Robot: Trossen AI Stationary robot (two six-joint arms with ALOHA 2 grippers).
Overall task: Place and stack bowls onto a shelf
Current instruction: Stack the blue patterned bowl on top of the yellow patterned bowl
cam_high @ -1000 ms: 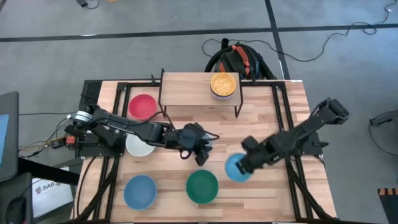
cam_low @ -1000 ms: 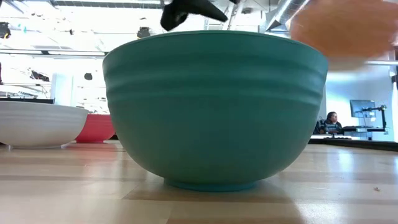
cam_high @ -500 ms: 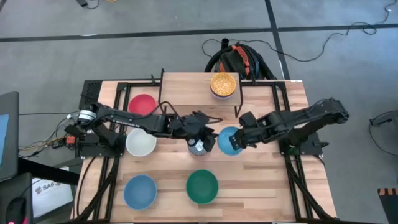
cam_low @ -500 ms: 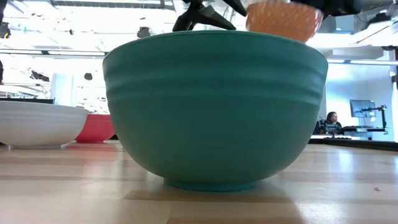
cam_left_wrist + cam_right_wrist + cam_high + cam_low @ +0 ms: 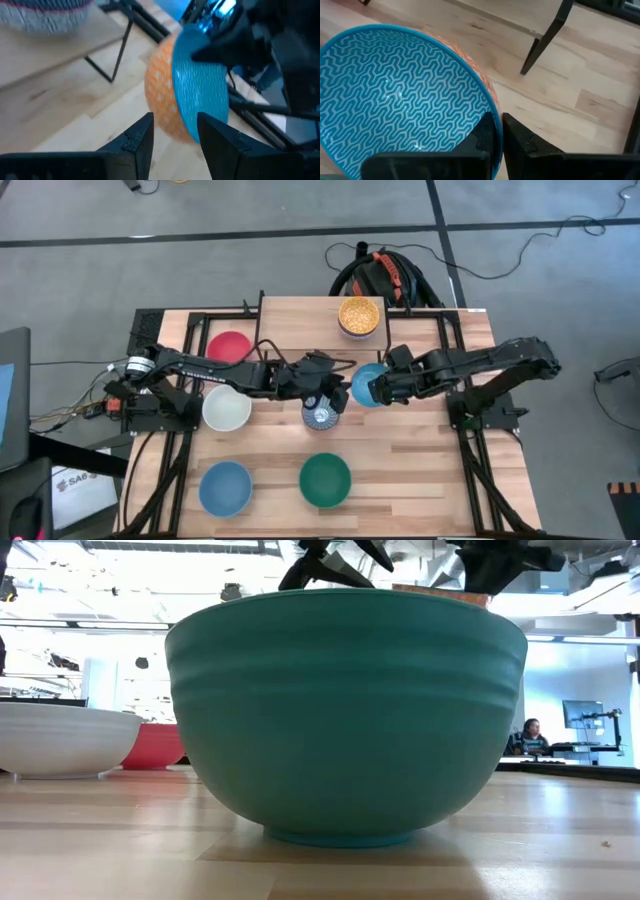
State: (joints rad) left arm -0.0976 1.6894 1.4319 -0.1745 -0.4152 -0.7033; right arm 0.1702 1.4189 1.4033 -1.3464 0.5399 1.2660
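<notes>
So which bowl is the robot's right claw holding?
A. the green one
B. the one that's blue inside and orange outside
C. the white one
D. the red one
B: the right claw is pinched on the rim of the bowl with the blue zigzag inside and orange outside, while the green bowl, red bowl and white bowl sit on the table untouched.
</notes>
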